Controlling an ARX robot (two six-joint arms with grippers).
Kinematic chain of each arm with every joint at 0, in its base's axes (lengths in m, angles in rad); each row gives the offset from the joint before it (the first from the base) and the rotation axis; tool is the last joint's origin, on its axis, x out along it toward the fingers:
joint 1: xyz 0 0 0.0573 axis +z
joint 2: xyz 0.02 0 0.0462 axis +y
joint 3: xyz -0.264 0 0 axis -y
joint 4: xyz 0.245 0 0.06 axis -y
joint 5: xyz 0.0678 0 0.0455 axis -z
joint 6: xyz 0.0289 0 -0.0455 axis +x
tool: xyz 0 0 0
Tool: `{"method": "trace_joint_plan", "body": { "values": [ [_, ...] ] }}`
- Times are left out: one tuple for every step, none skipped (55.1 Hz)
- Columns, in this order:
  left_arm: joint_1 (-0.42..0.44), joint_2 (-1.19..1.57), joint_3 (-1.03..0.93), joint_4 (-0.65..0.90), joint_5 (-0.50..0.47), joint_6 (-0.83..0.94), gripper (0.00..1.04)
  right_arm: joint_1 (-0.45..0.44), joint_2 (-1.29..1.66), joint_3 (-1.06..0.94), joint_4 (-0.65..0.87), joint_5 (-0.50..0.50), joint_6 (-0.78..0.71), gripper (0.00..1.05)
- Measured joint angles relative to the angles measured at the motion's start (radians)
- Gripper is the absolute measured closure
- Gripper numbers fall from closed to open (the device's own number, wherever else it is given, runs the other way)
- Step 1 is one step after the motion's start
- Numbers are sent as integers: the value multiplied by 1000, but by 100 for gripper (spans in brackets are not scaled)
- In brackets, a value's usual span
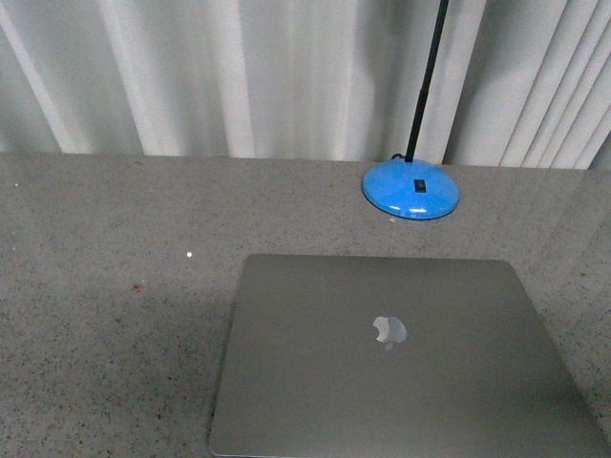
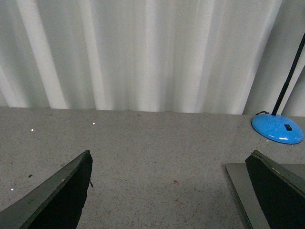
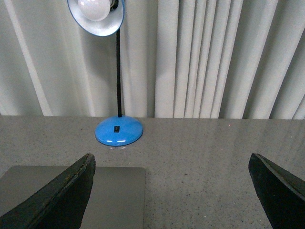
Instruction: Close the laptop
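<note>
The laptop (image 1: 401, 358) lies shut and flat on the grey speckled table, its silver lid with the apple logo facing up, in the front view's lower right. Neither arm shows in the front view. My left gripper (image 2: 169, 191) is open and empty over bare table, and a corner of the laptop (image 2: 248, 195) lies by one finger. My right gripper (image 3: 171, 193) is open and empty, with a corner of the laptop's lid (image 3: 114, 195) beside one finger.
A blue desk lamp base (image 1: 410, 189) with a black stem stands behind the laptop; it also shows in the left wrist view (image 2: 277, 129) and in the right wrist view (image 3: 118, 130). White curtains hang along the table's far edge (image 1: 191, 156).
</note>
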Motion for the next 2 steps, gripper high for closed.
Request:
{"method": "trace_joint_plan", "body": {
  "values": [
    [0,0,0,0,0,0,7,0,0,0,0,0,0,7],
    [0,0,0,0,0,0,7,0,0,0,0,0,0,7]
  ]
}}
